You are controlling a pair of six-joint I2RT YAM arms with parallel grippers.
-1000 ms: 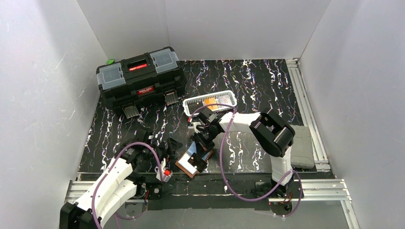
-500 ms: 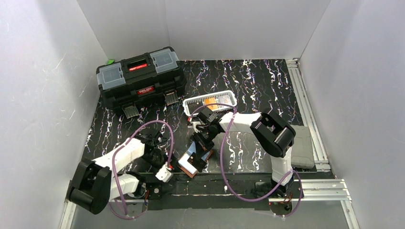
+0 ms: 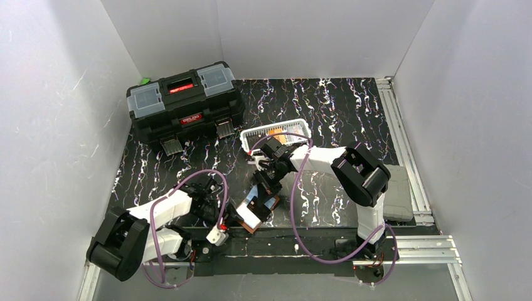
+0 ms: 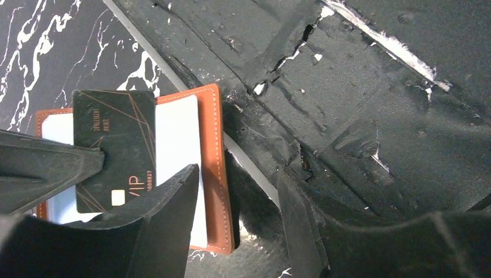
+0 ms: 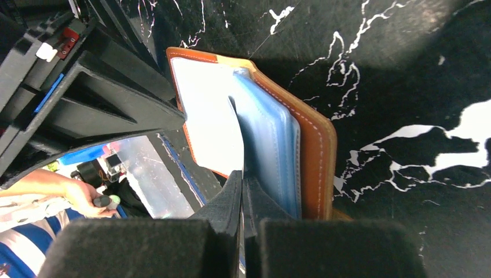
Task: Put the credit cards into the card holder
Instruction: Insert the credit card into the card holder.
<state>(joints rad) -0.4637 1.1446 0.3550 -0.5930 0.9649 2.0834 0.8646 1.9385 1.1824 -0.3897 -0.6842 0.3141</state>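
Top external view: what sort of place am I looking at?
Probably a robotics lab test booth: plain white walls box in a black white-veined tabletop, and two white robot arms are bolted to aluminium rails at its near edge.

Held open near the front edge of the bench: card holder, tan-brown leather with pale stitching, bluish clear sleeves fanned up from the spine. Over its white inner page: dark card, thin gold lines, VIP lettering, face showing. Farther back, inside the white slotted basket: orange cards.
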